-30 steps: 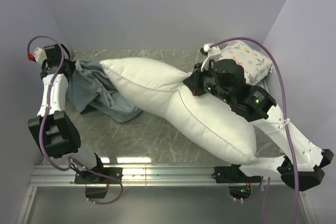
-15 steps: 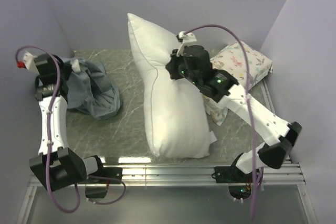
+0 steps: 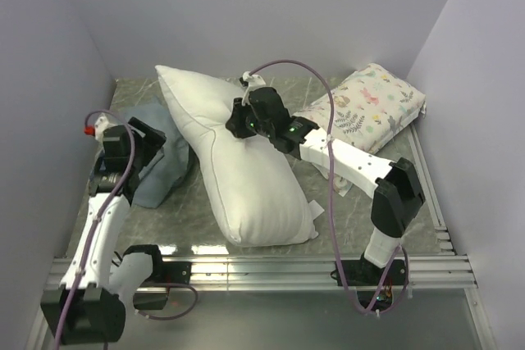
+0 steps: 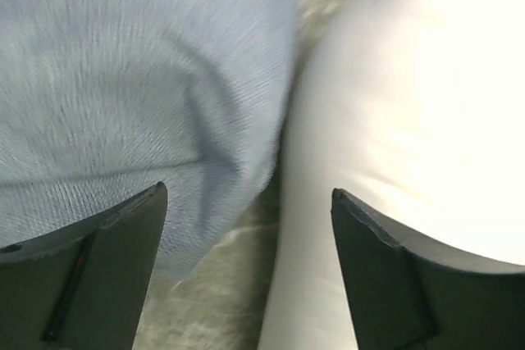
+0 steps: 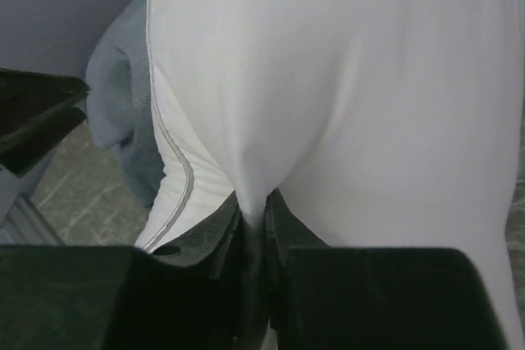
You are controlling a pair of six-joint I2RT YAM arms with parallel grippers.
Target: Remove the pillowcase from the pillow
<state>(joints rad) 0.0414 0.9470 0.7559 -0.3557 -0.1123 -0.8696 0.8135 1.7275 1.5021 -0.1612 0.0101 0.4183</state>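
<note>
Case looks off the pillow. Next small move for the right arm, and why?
Probably open the right gripper and let go. It pinches a fold of the pillow, which lies bare on the table. The pillowcase sits in its own heap beside it, below the open left gripper. Nothing seems left to pull.
</note>
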